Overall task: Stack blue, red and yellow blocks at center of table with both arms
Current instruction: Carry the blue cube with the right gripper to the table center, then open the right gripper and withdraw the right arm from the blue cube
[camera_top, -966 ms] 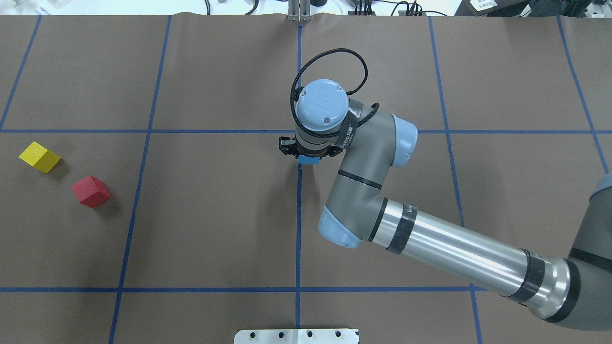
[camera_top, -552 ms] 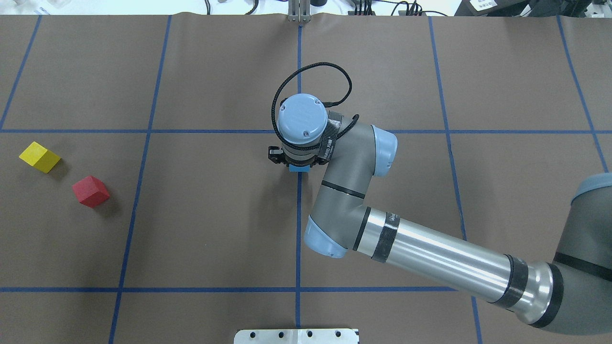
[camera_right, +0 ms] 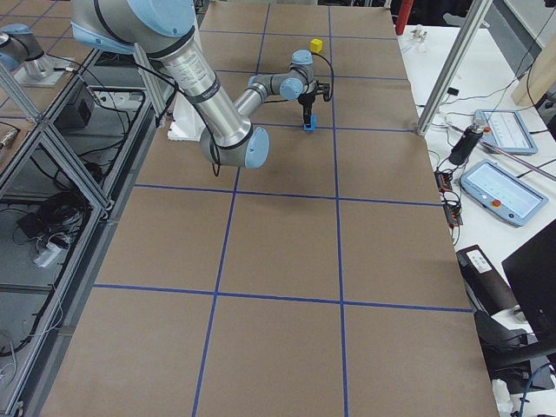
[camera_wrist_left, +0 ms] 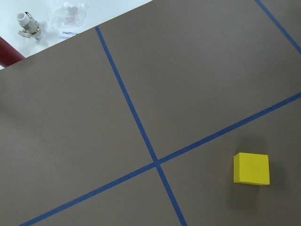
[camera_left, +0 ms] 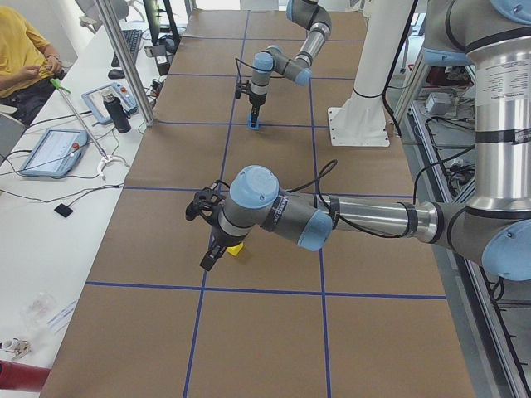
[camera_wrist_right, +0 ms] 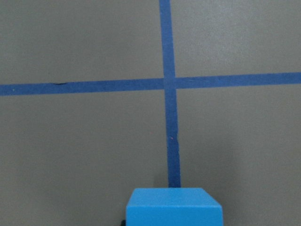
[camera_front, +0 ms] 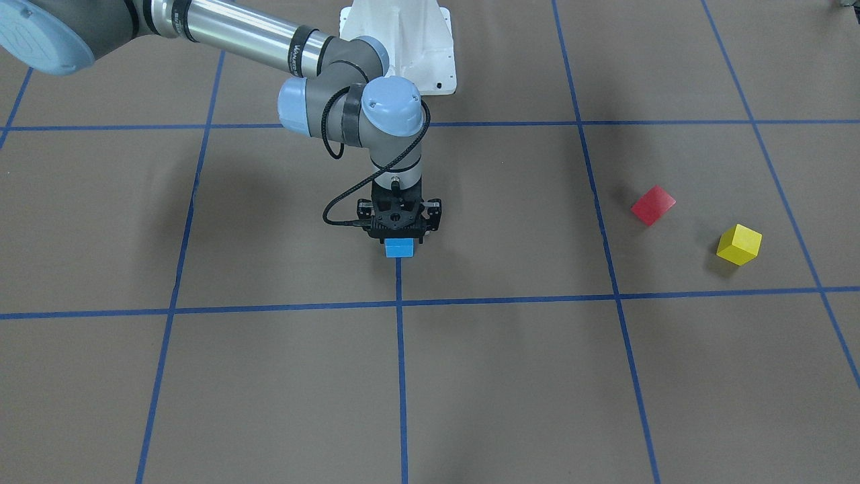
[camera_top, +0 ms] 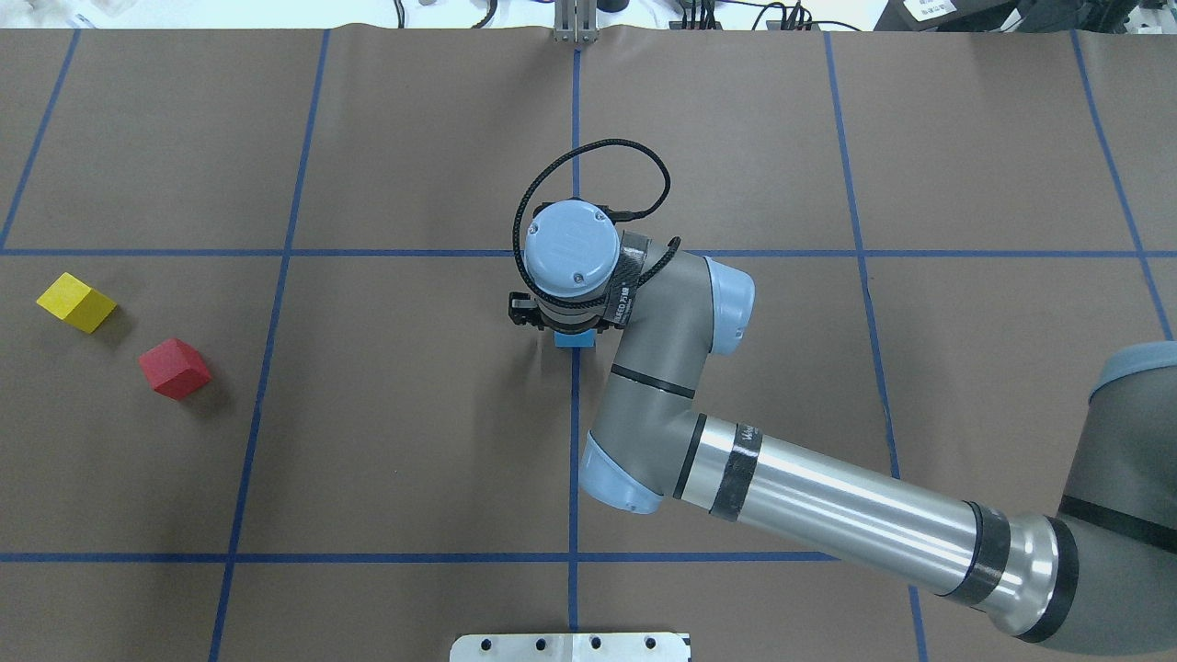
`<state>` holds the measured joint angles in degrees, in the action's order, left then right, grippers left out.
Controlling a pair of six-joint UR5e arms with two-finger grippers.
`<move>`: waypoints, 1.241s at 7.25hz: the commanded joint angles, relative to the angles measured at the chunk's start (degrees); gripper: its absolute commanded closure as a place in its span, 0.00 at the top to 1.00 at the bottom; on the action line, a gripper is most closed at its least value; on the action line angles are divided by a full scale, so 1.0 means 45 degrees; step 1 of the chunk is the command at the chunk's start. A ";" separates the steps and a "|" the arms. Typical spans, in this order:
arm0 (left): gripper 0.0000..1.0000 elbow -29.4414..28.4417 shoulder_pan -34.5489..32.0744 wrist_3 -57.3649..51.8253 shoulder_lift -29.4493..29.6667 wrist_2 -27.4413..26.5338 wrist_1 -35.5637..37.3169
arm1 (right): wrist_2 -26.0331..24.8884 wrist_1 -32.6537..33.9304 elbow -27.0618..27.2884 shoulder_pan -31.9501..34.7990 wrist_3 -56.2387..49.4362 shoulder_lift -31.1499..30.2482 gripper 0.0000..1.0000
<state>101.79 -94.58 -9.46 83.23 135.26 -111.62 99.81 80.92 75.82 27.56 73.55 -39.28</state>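
Two arms share the table point(camera_top: 414, 441): the right arm point(camera_top: 828, 515) reaches its centre so the right gripper point(camera_front: 400, 234), pinching the blue block point(camera_front: 400, 248), can seat the stack's base, the red block point(camera_top: 174, 368) and yellow block point(camera_top: 76, 302) wait at nine o'clock, and whether the left gripper point(camera_left: 209, 259) is spread I cannot tell.

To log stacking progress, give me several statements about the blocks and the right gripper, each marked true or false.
1. The right gripper is at the blue block. True.
2. The red block rests on the blue block. False: it lies on the table, far off on the robot's left.
3. The yellow block touches the red block. False: a gap separates them.
4. The blue block sits over a blue tape line. True.
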 commanded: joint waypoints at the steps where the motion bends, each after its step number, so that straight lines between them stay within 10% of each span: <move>1: 1.00 -0.0002 0.0002 0.0031 0.0077 0.0000 0.0019 | 0.0161 0.0103 0.0588 0.0549 -0.0094 -0.0040 0.99; 4: 1.00 0.0056 0.0196 0.1213 0.0097 0.0838 -0.1220 | 0.2982 0.0592 0.1818 0.3861 -0.2895 -0.0758 0.99; 9: 1.00 -0.0041 0.4386 0.6586 0.0078 0.0491 -0.4368 | 0.6781 0.1882 0.4457 1.0056 -1.3041 -0.5907 1.00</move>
<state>101.61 -80.09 14.91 83.57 138.46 -127.09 127.78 88.56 93.92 66.60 27.67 -59.20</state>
